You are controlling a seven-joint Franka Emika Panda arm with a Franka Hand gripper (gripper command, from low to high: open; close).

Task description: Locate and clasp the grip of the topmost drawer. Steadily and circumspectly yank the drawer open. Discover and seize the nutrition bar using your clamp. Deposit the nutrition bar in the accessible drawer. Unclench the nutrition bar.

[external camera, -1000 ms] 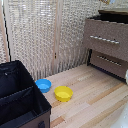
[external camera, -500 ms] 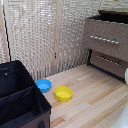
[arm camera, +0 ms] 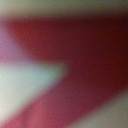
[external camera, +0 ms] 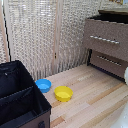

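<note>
Light wood plank floor (external camera: 95,95) w/ a pale woven screen (external camera: 45,40) behind it. At the exterior view's right, against the screen, stands the grey-brown dresser (external camera: 112,20). The topmost drawer (external camera: 106,40) is grey-brown, front pulled out and open, dark inside showing; its long axis runs across the dresser front, slanting down toward the exterior view's right. Its silver bar handle (external camera: 104,40) lies along that same axis. A lower drawer (external camera: 107,62) w/ a like handle sits beneath.

On the floor near the middle: a blue bowl (external camera: 43,85) and a yellow bowl (external camera: 63,93), just beside each other, blue nearer the screen. A black bin (external camera: 20,100) fills the corner at the exterior view's lower left.

Tool not seen in either view, but slightly open; the drawer's place relative to it can't be told. Wrist view is only a blur of red, pink and white shapes; nothing identifiable. A white curved edge (external camera: 126,76) shows at the exterior view's right border.
</note>
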